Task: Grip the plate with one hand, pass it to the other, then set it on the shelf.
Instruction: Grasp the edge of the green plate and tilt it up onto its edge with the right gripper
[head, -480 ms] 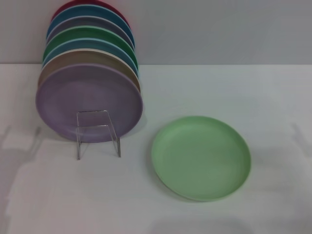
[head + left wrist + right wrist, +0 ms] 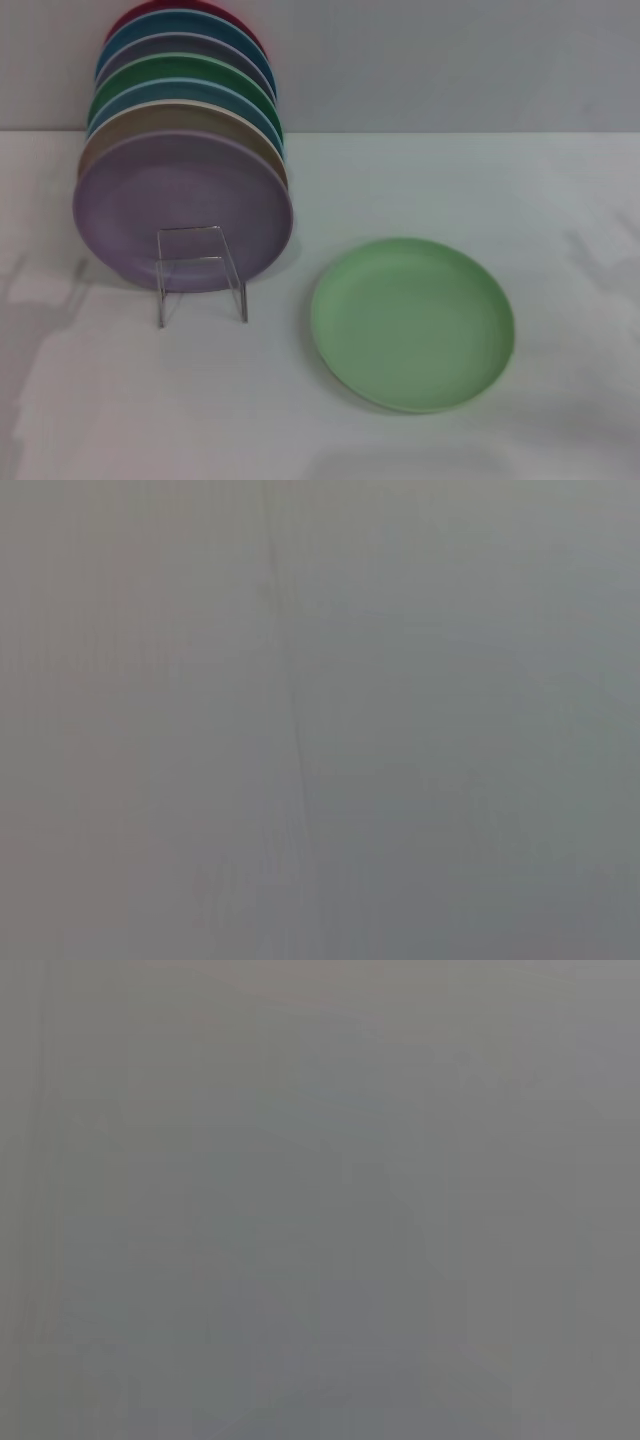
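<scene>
Mint-green, the plate (image 2: 412,322) lies flat toward the counter's (image 2: 560,200) front right, untouched, while the shelf (image 2: 200,272) stands at the left, already stacked. Neither gripper itself shows, but by their faint two-pronged shadows their jaws are open; grip, handover and placing all remain.

No arm, pincer, cable or casing in any view, both wrist views plain grey

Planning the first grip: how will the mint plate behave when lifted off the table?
The plate lies flat on the table, so its low rim probably gives fingers little to catch. It looks stiff and likely light. The matte surface may slip less than glaze. Neither gripper is in view.
</scene>
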Controlling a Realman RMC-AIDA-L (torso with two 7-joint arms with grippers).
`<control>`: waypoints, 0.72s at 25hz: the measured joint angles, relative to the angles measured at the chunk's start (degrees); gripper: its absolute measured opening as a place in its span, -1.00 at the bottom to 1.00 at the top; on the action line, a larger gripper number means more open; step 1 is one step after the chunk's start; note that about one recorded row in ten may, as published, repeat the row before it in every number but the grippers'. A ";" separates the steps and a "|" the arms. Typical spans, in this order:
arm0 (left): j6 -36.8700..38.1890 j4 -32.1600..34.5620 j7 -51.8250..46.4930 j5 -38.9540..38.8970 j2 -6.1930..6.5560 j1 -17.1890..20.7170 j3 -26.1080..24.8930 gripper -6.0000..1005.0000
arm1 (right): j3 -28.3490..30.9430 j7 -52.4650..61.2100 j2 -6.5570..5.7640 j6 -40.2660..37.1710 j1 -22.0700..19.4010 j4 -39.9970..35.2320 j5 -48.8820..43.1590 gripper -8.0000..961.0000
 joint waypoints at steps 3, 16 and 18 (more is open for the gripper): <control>-0.23 0.12 0.00 -0.01 0.04 -0.34 -0.03 0.57 | -8.96 17.50 -0.18 -17.17 -1.45 19.10 -5.79 0.69; -1.55 -0.11 0.00 0.00 -0.13 -1.05 0.29 0.57 | -20.21 99.69 -1.20 -25.80 3.39 58.33 -77.86 0.69; -1.78 -0.11 0.00 -0.01 -0.12 -1.16 0.29 0.57 | -17.68 106.69 -2.38 -15.43 7.78 55.80 -82.59 0.69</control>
